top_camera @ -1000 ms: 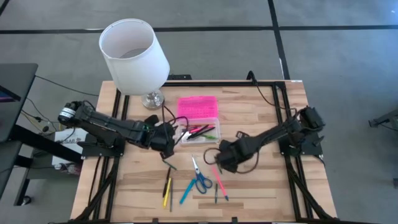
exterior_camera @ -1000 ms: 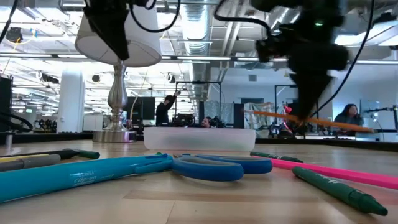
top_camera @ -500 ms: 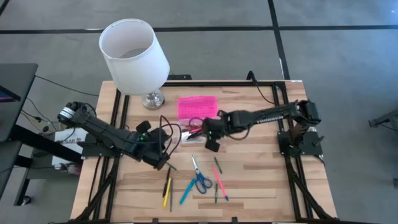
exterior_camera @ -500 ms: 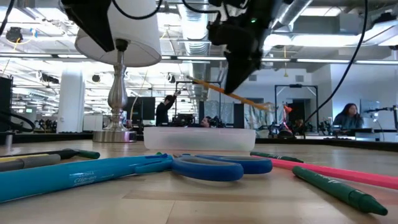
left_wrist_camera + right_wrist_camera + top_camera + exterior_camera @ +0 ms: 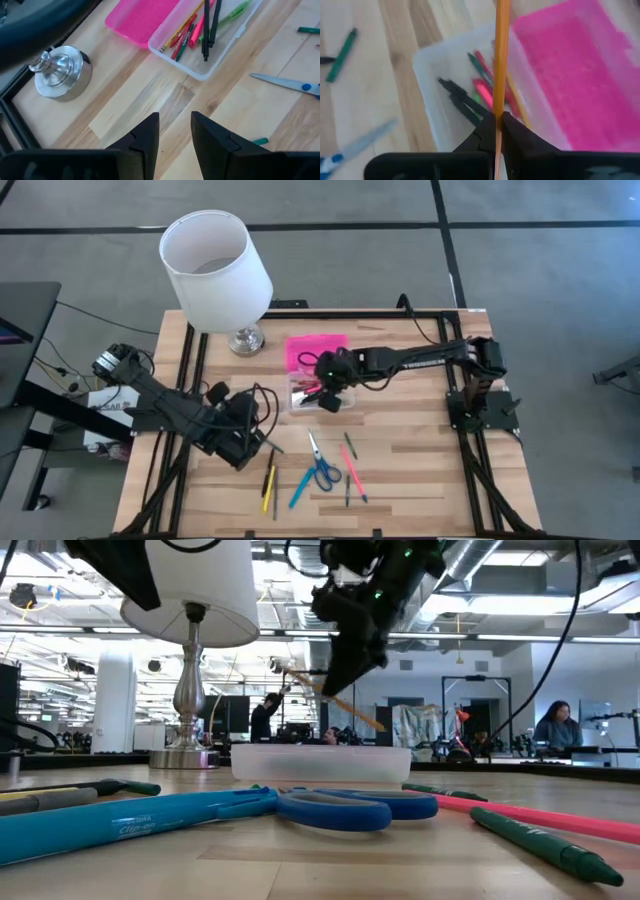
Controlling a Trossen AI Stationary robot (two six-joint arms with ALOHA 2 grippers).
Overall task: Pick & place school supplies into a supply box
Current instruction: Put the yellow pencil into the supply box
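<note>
Now, going L to R: my left gripper (image 5: 243, 442) has pulled back toward 8 o'clock, jaws part open, nothing in them. My right gripper (image 5: 328, 392) has swung in from the table's 4 o'clock side and hangs over the supply box (image 5: 320, 393), clamped tight on an orange pencil (image 5: 500, 60), so I judge the drop is next. Other pens (image 5: 206, 25) already lie inside. Scissors (image 5: 320, 463) & loose pens wait at 6 o'clock. Pencil's far tip is cut off; my arm hides part of the tray.
</note>
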